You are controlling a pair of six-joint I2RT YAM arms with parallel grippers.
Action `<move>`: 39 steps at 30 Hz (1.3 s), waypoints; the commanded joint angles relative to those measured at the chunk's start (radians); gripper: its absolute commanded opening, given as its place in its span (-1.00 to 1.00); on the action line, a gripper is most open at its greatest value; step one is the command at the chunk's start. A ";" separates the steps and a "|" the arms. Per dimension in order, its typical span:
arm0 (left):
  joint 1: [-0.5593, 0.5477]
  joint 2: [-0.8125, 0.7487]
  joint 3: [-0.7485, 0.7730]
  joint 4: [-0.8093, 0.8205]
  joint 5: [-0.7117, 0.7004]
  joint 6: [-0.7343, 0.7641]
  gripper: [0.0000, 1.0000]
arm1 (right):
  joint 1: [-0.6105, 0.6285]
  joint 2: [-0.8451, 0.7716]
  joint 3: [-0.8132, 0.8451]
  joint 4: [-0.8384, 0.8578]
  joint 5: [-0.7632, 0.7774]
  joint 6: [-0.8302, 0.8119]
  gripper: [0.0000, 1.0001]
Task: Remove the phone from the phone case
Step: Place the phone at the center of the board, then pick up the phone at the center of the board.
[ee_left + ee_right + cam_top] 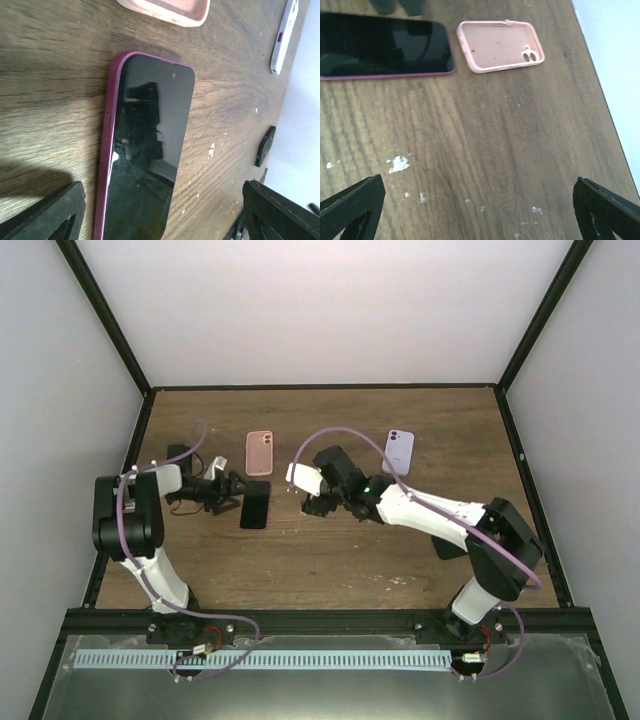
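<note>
A black-screened phone in a magenta case lies face up on the wooden table; it also shows in the left wrist view and the right wrist view. My left gripper is open just left of the phone, its fingertips spread near the phone's left edge, not touching it. My right gripper is open and empty over bare wood to the phone's right, its fingertips wide apart.
An empty pink case lies beyond the phone, also in the right wrist view and the left wrist view. A lilac phone lies at the back right. Black frame rails border the table.
</note>
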 commanded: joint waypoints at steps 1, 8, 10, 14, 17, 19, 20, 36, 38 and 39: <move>-0.001 -0.071 -0.026 -0.015 -0.116 -0.002 0.76 | -0.053 -0.027 0.088 -0.053 -0.072 0.116 1.00; -0.003 -0.226 -0.015 -0.033 -0.209 0.038 0.99 | -0.208 -0.025 0.137 -0.113 -0.164 0.311 1.00; -0.003 -0.284 0.008 -0.032 -0.249 0.048 0.99 | -0.260 -0.035 0.139 -0.123 -0.191 0.368 1.00; 0.000 -0.379 0.070 -0.043 -0.282 0.069 0.99 | -0.375 -0.046 0.139 -0.151 -0.233 0.479 1.00; 0.018 -0.421 0.101 -0.047 -0.290 0.056 1.00 | -0.477 -0.041 0.127 -0.177 -0.255 0.565 1.00; 0.030 -0.444 0.108 -0.028 -0.296 0.036 0.99 | -0.548 -0.020 0.125 -0.201 -0.269 0.629 1.00; 0.035 -0.457 0.107 -0.014 -0.300 0.031 1.00 | -0.579 -0.005 0.132 -0.219 -0.283 0.654 1.00; -0.003 -0.675 -0.026 0.123 -0.485 0.071 1.00 | -0.705 0.298 0.274 -0.307 -0.178 0.903 1.00; -0.005 -0.677 -0.035 0.122 -0.486 0.072 1.00 | -0.705 0.324 0.294 -0.304 -0.175 0.913 1.00; -0.005 -0.680 -0.040 0.121 -0.486 0.074 1.00 | -0.706 0.340 0.305 -0.306 -0.173 0.918 1.00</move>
